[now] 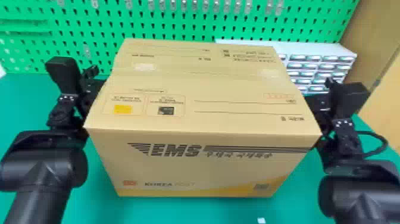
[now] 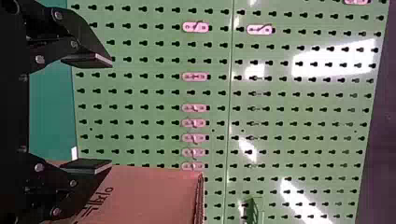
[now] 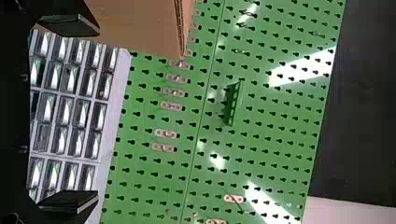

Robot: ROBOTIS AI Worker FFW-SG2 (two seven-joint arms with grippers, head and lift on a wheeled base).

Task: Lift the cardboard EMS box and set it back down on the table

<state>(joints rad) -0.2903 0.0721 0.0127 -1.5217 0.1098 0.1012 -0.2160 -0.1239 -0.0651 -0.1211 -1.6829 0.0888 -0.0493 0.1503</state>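
The cardboard EMS box (image 1: 196, 119) stands upright over the green table, squarely between both arms; whether its underside touches the table I cannot tell. Along its left side is my left gripper (image 1: 78, 71), and my right gripper (image 1: 342, 88) is at its right side. In the left wrist view, my left gripper (image 2: 110, 112) has its fingers wide apart with nothing between them, one overlapping the box (image 2: 154, 193). My right gripper (image 3: 98, 114) is likewise spread in the right wrist view, one finger overlapping the box (image 3: 140, 23). The box hides parts of both grippers' inner sides.
A green pegboard (image 1: 178, 21) rises behind the table (image 1: 26, 98). At the back right, a white cabinet of small drawers (image 1: 327, 65) stands close behind the right gripper. A small white piece (image 1: 261, 220) lies near the front edge of view.
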